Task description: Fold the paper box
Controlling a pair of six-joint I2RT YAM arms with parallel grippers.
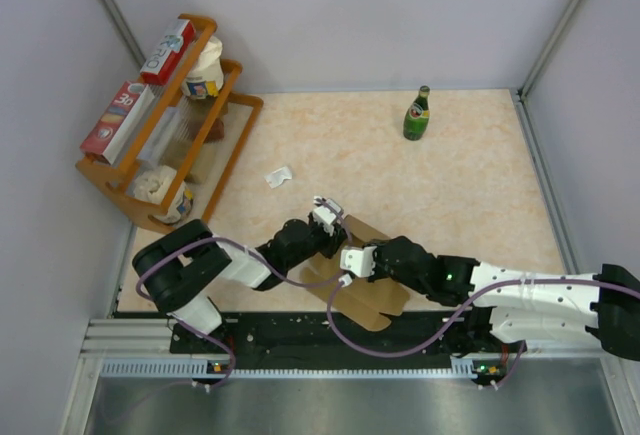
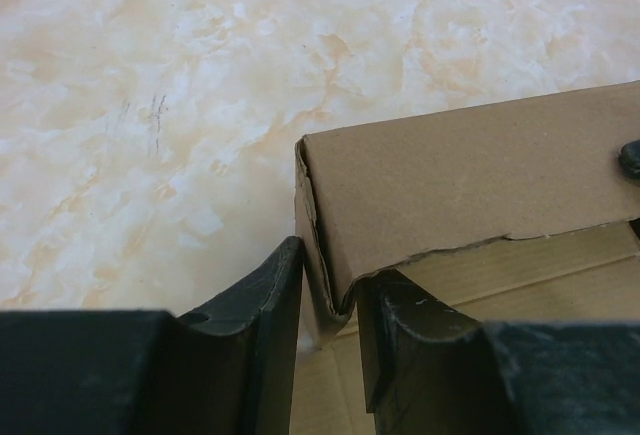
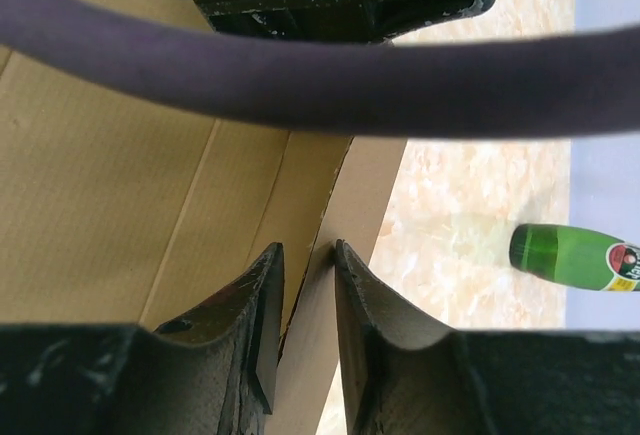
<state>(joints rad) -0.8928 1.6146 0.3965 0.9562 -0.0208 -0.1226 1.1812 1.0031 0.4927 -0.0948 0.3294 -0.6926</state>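
Two arms reach in from the near edge of the worktop (image 1: 450, 195) and meet over the paper box (image 1: 375, 300). The box lies partly opened, its brown panels spread, close to the arm bases at the near middle of the surface.

The left gripper (image 2: 335, 263) is partly open around the edge of the paper box at the folded corner of a raised flap. One finger (image 2: 270, 305) is on the outer side and the other on the inner side, and the creased edge is in the space between them.

The right gripper (image 3: 308, 248) straddles the thin edge of an upright cardboard wall with its fingers slightly apart. The wall lies against one finger and a narrow dark gap shows on the other side, so the wall is not pinched. A purple cable (image 3: 300, 65) crosses the upper part of the right wrist view.

Seen from above, the two grippers stand just beside each other over the far-left part of the box. Beyond the box a crumpled white scrap (image 1: 278, 177) lies on the marbled surface. Further left, a wooden rack (image 1: 240, 105) stands by the left wall, carrying two red-and-white cartons (image 1: 167, 50) and several pale containers. At the far side, well apart from the box, a green bottle (image 1: 417, 115) stands upright
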